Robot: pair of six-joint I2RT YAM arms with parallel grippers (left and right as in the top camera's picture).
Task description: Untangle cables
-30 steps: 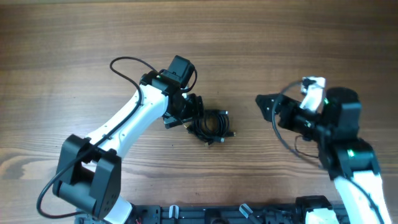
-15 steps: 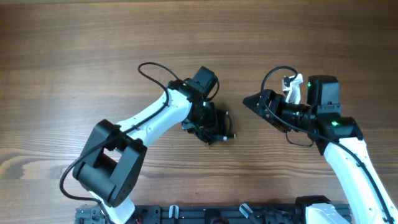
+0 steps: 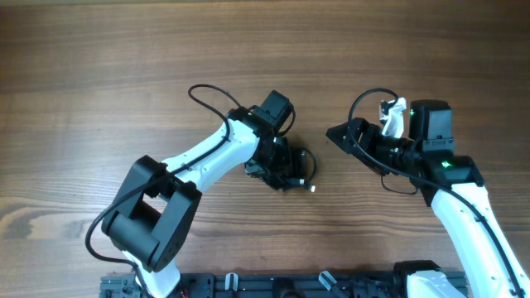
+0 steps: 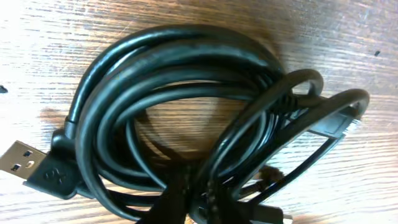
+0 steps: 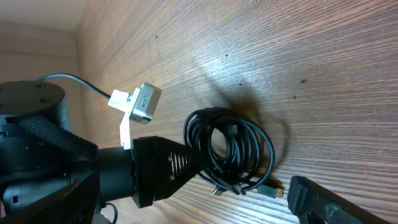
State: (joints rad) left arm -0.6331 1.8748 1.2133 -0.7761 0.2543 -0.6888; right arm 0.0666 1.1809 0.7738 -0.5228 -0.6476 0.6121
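The cables (image 3: 294, 168) lie as one tangled black bundle of loops on the wooden table, mid-frame. My left gripper (image 3: 277, 161) reaches in from the bundle's left side. In the left wrist view the coil (image 4: 186, 112) fills the frame, and the two fingertips (image 4: 171, 208) stand close together with strands pinched between them. A USB plug (image 4: 22, 158) sticks out at the left. My right gripper (image 3: 335, 135) hovers open to the right of the bundle, apart from it. Its wrist view shows the cables (image 5: 233, 149) ahead, the left gripper (image 5: 199, 168) on them, and one of its own fingers (image 5: 329, 202) at the bottom right.
The left arm's thick wire (image 3: 203, 95) loops up behind its wrist. The right arm's wire (image 3: 364, 99) arches above its gripper. A black rail with clips (image 3: 273, 285) runs along the table's near edge. Bare wood lies between the bundle and the right gripper.
The left arm swung right onto the bundle and its jaws closed on strands, nudging the bundle slightly right. The right gripper came in towards the bundle and has held still since.
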